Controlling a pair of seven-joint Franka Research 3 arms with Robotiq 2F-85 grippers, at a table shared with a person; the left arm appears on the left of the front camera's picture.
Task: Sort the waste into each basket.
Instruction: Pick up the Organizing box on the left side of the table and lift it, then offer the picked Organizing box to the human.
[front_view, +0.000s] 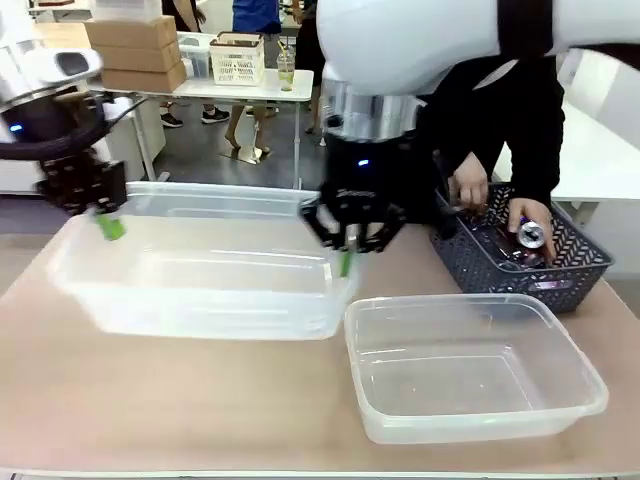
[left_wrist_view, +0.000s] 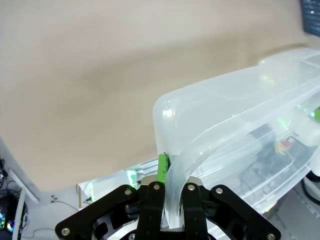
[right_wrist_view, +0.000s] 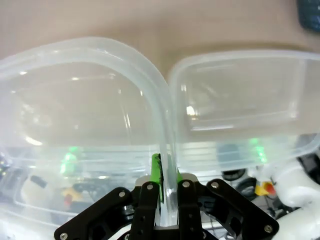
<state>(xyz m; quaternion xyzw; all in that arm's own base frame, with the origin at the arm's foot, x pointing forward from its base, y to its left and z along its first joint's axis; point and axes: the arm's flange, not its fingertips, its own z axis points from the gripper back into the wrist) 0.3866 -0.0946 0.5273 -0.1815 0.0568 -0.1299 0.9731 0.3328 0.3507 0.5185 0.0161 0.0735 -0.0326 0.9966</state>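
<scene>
A large clear basket (front_view: 200, 275) hangs just above the table at the left, held at both ends. My left gripper (front_view: 108, 225) is shut on its left rim, and in the left wrist view the rim (left_wrist_view: 172, 175) is pinched between the jaws of the left gripper (left_wrist_view: 170, 187). My right gripper (front_view: 345, 258) is shut on its right rim, as the right wrist view also shows for the right gripper (right_wrist_view: 165, 177). A second clear basket (front_view: 470, 365) rests empty at the front right, also seen as the second basket (right_wrist_view: 240, 95). A silver can (front_view: 531, 236) is in the person's hand.
A dark grey lattice basket (front_view: 575, 270) stands at the right rear with cans inside, and both of the person's hands (front_view: 470, 190) reach into it. It is close behind the second clear basket. Bare tabletop (front_view: 150, 400) lies at the front left.
</scene>
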